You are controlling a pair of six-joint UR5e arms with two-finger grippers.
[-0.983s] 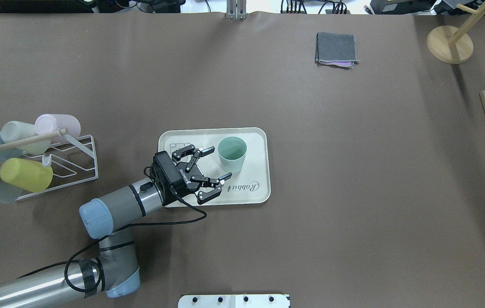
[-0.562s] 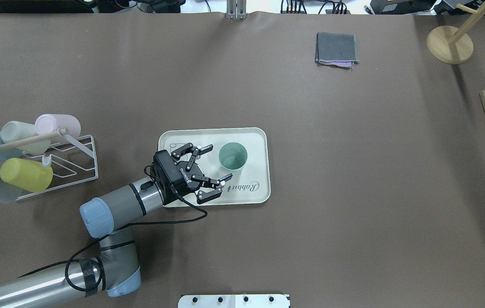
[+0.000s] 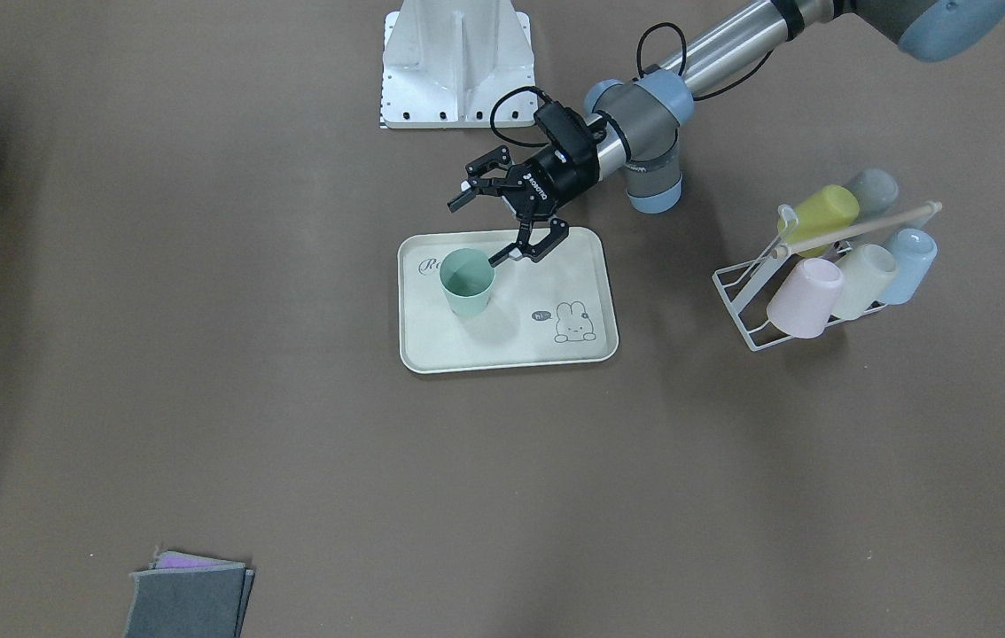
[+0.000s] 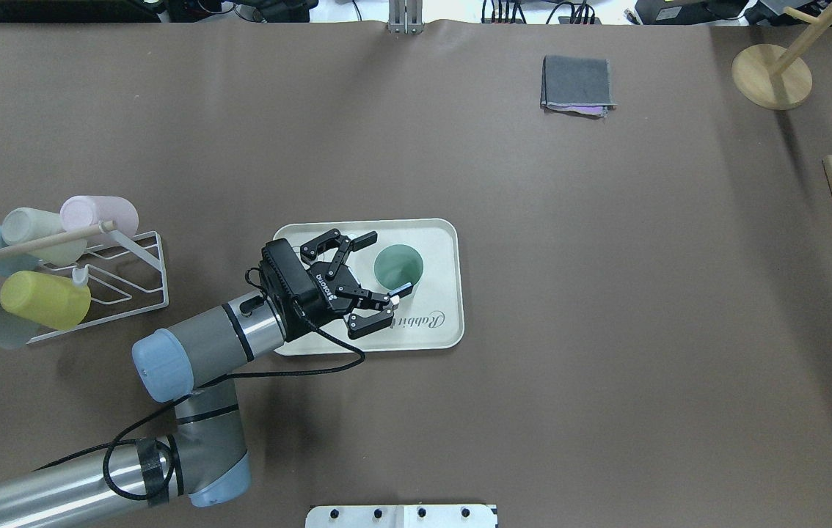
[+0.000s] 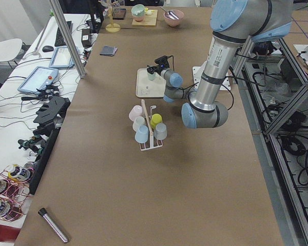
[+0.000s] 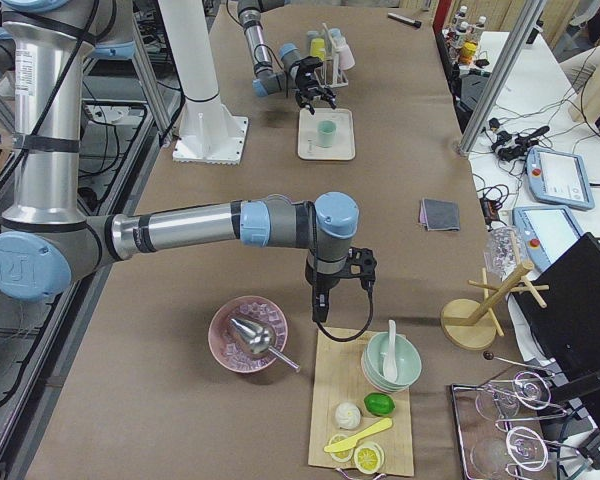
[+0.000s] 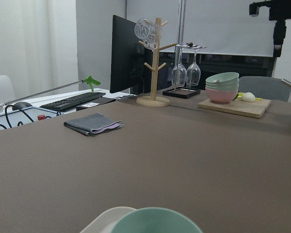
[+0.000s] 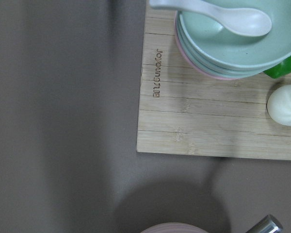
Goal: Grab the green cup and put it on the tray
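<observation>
The brown table (image 4: 607, 330) is carrying the tray (image 4: 439, 253) left of centre. The left gripper (image 4: 385, 262) is hovering over the tray, its fingers spread wide. The right gripper (image 6: 320, 312) is hanging far to the right; its fingers are apart. The green cup (image 4: 398, 262) is standing upright on the tray, just beside the left gripper's fingers.
</observation>
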